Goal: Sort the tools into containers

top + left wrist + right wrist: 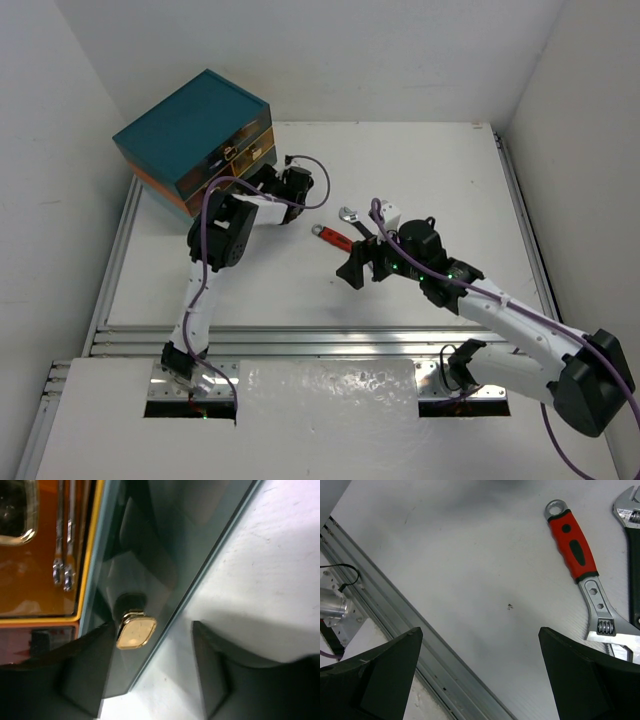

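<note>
The teal-topped cabinet (190, 130) stands at the back left. My left gripper (255, 183) is open at its drawer fronts. In the left wrist view the tan knob (136, 632) of a teal drawer (150, 555) lies between the open fingers (85, 670), close to the left one and not clamped. Two silver wrenches (64, 545) show in an amber drawer (40, 580). My right gripper (362, 268) is open and empty over the table, with a red-handled adjustable wrench (572, 550) and a black-handled wrench (632, 555) lying beside it, also seen from above (335, 238).
An aluminium rail (420, 635) runs along the table's near edge under my right gripper, and rails also frame the table's left side (115, 250). White walls close in the back and both sides.
</note>
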